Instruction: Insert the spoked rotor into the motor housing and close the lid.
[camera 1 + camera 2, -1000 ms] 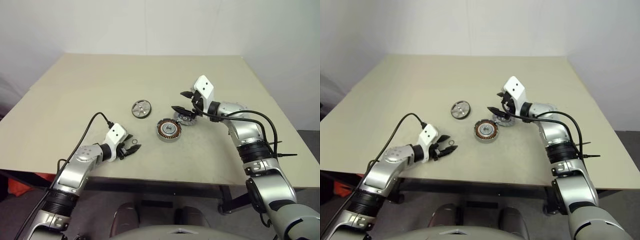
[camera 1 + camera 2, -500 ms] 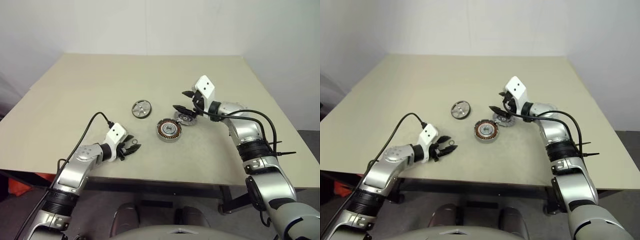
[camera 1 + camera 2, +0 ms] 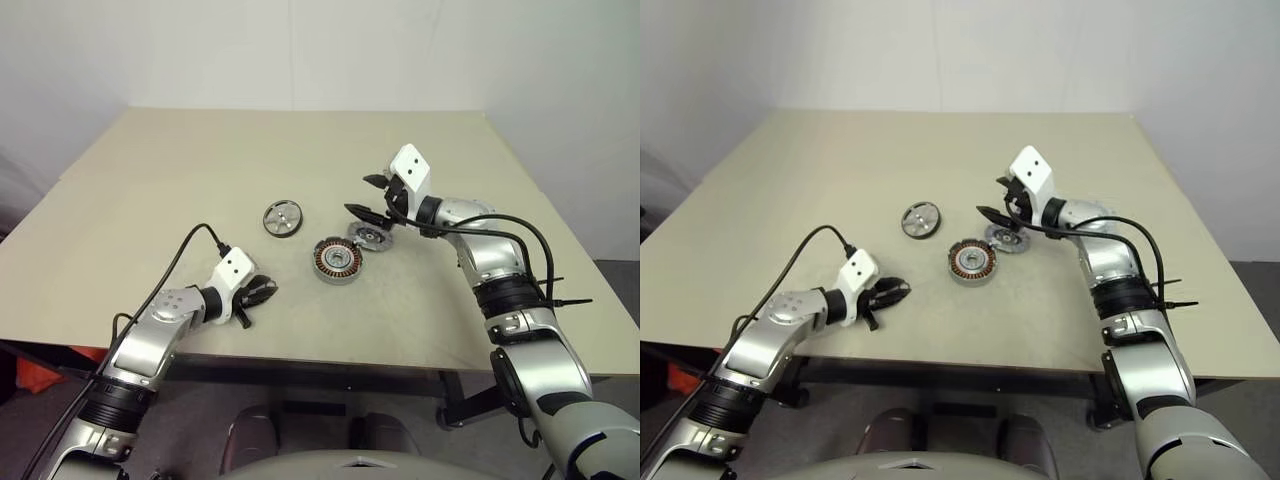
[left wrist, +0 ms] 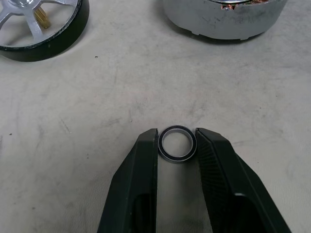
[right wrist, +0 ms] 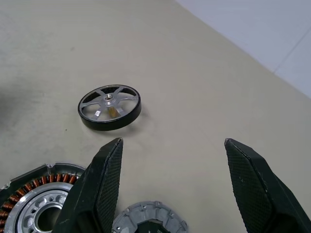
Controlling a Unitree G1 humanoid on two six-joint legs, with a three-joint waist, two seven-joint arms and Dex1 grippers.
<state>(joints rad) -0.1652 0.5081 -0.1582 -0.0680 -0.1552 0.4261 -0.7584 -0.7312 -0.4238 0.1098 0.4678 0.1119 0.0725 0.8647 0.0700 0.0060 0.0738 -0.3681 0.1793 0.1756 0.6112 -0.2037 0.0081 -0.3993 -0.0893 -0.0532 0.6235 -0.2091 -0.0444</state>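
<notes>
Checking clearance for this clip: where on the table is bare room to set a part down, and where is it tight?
Free: the table's far half beyond the spoked rotor, and its right side past the right gripper. Crowded: the middle, where rotor, motor housing and lid cluster, and the near-left patch where the left gripper is shut on the small ring.

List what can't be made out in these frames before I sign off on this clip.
- Motor housing: cut off by the left wrist view's edge; its windings barely show there.
- Lid: cut off by the right wrist view's edge, partly behind a finger of the right end effector.
- Small ring: between the left end effector fingers; how firmly it's gripped can't be told.
- Spoked rotor: too small in the head views to read its hub.
</notes>
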